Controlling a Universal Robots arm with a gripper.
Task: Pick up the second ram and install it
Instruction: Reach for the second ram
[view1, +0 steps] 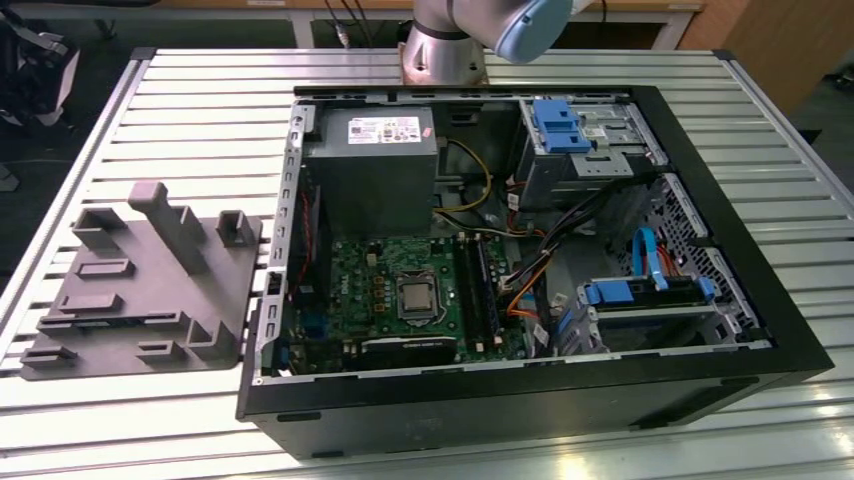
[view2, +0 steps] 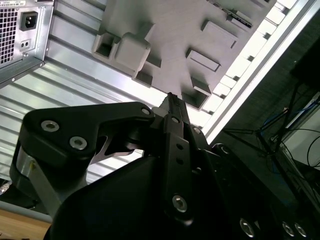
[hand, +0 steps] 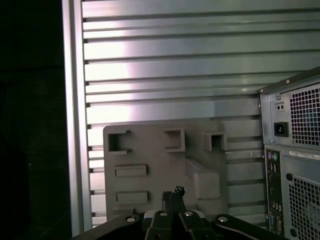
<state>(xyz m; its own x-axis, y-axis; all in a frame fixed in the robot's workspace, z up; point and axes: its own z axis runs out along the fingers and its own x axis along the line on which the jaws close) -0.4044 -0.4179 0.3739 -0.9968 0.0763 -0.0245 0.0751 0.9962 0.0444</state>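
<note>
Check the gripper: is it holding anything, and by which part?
Nothing. In the first wrist view the gripper is shut, with nothing between its fingertips.

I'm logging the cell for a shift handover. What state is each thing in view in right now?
Black metal computer case: lying on its side, side panel off, interior exposed.
Grey moulded plastic fixture tray: lying flat on the slatted aluminium table, beside the case.
Silver processor: seated on the green motherboard, uncovered.
Black gripper: shut, pointing toward the tray.
</note>
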